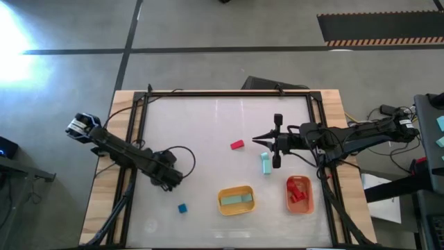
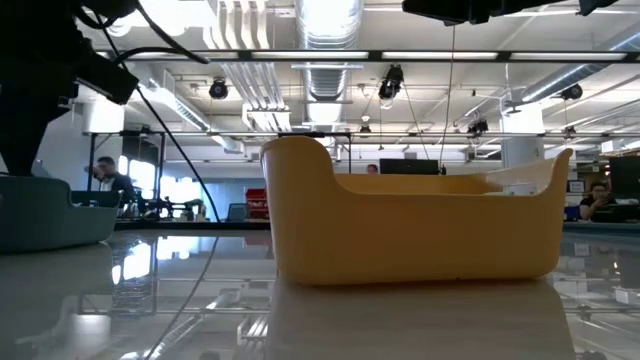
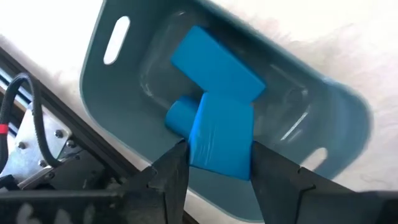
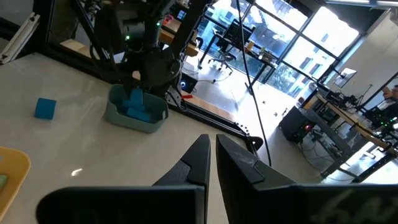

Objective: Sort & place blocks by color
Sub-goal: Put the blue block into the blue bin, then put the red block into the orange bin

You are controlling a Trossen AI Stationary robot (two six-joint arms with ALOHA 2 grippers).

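Left gripper (image 3: pixel 214 163) hangs over the grey-blue bin (image 3: pixel 130 81) at the counter's (image 1: pixel 208 125) left near side, jaws clamped on a blue block (image 3: pixel 221 134). Below it in the bin lie more blue blocks — a flat bar (image 3: pixel 214 62) and a smaller piece (image 3: pixel 177 118). The step in hand looks like the release. To do it well: come down until the held block is just above the ones already in, keep it centred between the bin walls, then part the jaws and lift straight up so nothing is dragged out. The block is held slightly askew, so it may tip against the bar as it lands.

A loose blue cube (image 1: pixel 182 207) sits on the counter just right of this arm, toward the near edge — likely the next pick for this side.

Further right, the yellow bin (image 1: pixel 236 201) holds a mint-teal bar (image 1: pixel 236 199). A red block (image 1: pixel 237 145) lies loose mid-counter.

Right gripper (image 1: pixel 258 139) hovers right of centre, jaws together and empty in its wrist view. A mint-teal block (image 1: pixel 265 164) lies just near of it. The orange bin (image 1: pixel 300 195), farthest right, holds red blocks (image 1: pixel 297 189).
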